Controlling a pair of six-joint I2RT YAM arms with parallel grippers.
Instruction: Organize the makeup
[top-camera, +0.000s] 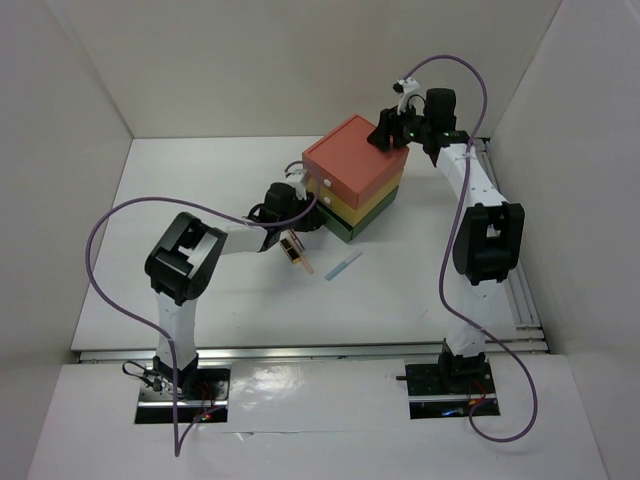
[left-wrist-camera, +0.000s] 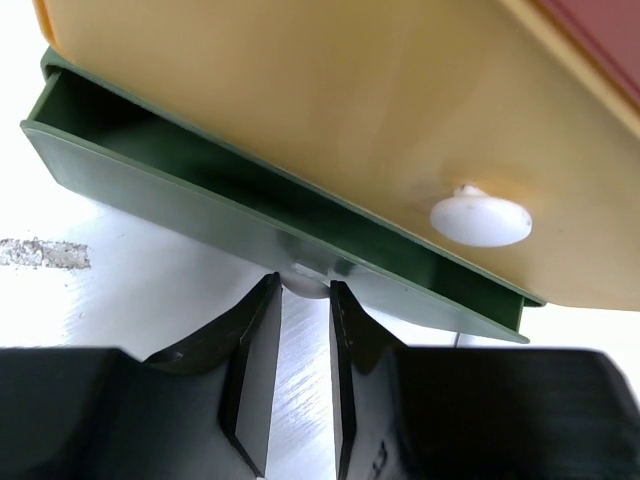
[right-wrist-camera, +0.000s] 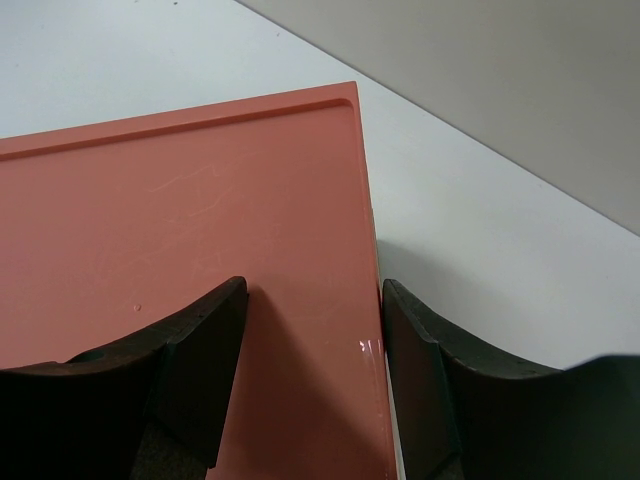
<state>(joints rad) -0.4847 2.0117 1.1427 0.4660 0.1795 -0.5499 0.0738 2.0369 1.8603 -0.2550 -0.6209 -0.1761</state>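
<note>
On the table (top-camera: 200, 200) beside the drawer box (top-camera: 355, 175), a blue stick (top-camera: 343, 265) and a dark tube (top-camera: 292, 248) are left loose. The green drawer (left-wrist-camera: 200, 200), barely ajar, is pinched at its knob (left-wrist-camera: 298, 283) by the left gripper (left-wrist-camera: 303, 290); the right gripper (right-wrist-camera: 312, 300) is clamped on the edge of the coral top (right-wrist-camera: 200, 200). A straight, level pull is advised.

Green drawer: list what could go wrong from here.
1. The left gripper pinches only the small knob of the green drawer at its fingertips; it could slip off.
2. The right gripper is clamped on the coral top edge; if that hold gives, the box might slide with a pull.
3. A small dark item lies on the table close to the left gripper and could get knocked.
</note>
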